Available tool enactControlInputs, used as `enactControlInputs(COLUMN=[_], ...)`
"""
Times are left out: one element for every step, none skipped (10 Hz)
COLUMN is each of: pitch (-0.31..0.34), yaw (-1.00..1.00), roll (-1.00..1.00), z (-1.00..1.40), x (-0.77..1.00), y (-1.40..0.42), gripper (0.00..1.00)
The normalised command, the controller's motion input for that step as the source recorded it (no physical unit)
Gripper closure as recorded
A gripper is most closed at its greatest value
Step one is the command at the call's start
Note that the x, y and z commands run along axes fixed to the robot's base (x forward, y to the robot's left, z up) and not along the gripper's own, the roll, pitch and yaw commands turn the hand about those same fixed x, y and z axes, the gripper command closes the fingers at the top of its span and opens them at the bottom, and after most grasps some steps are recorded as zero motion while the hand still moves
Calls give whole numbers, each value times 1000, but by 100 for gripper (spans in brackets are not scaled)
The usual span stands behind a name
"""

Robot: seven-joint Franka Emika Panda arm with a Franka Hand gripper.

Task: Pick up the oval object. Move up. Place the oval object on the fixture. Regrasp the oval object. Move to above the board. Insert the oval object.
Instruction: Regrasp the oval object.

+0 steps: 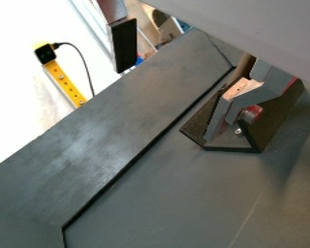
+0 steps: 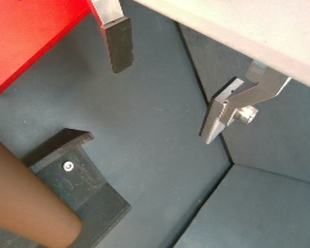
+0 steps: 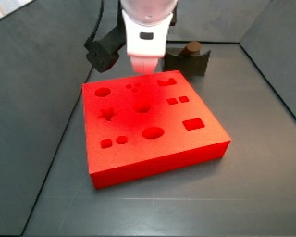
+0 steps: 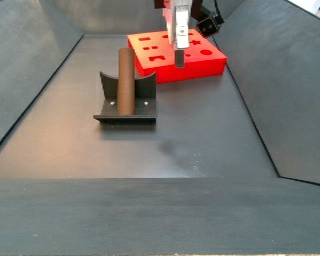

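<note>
The oval object, a slim brown peg, leans at a slant in the dark fixture on the floor, in front of the red board. It also shows in a side view on the fixture behind the board. My gripper hangs over the board's edge, open and empty, well away from the peg. It shows in a side view too. In a wrist view the gripper has its jaws wide apart over bare floor, with the board, fixture and peg off to one side.
Dark grey walls close in the floor on all sides. A yellow perforated bar stands outside the enclosure. In that wrist view the gripper is over the dark floor near a wall seam.
</note>
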Motion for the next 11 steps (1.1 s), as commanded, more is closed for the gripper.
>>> enactControlInputs(pitch=[-187, -179, -159, -126, -94, -40, -12, 42, 73, 106, 118], yaw=[102, 17, -29, -70, -87, -103, -106, -100, -91, -62, -46], roll=[34, 37, 54, 67, 69, 63, 58, 48, 46, 47, 51], z=[-1, -8, -30, -42, -44, -50, -51, -53, -49, -46, -43], x=[1000, 1000, 1000, 1000, 1000, 1000, 1000, 1000, 946, 812, 745], y=[-21, -18, -12, -8, -7, -5, -4, -2, -1, -2, -3], gripper=[0, 0, 0, 0, 0, 0, 0, 0, 0, 0, 0])
